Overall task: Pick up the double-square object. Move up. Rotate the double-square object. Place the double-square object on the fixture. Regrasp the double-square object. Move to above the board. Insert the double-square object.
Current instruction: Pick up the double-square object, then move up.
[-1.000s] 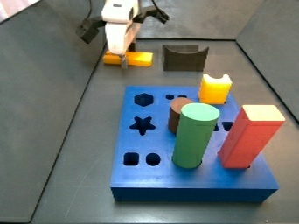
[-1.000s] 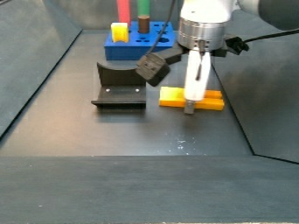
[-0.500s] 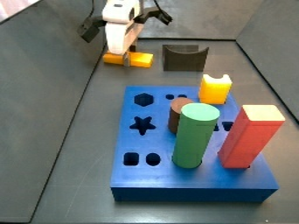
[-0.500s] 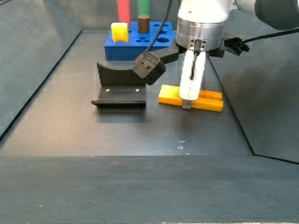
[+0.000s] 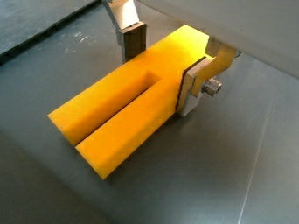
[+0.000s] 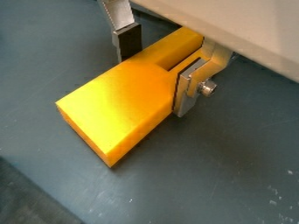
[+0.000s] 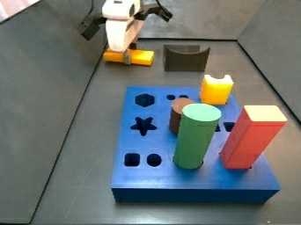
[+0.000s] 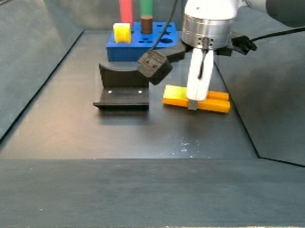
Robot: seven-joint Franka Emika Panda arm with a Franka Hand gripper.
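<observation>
1. Orange double-square object (image 5: pixel 128 101) lies on the floor, and you see it between the silver fingers (image 6: pixel 191 83).
2. Your gripper (image 8: pixel 199 85) pinches it, with the fixture (image 8: pixel 120 89) just beside.

Orange double-square object (image 5: pixel 128 101), blue board (image 7: pixel 188 167)

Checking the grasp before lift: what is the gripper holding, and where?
The gripper is shut on the double-square object, fingers clamping its long sides near the middle.
</observation>
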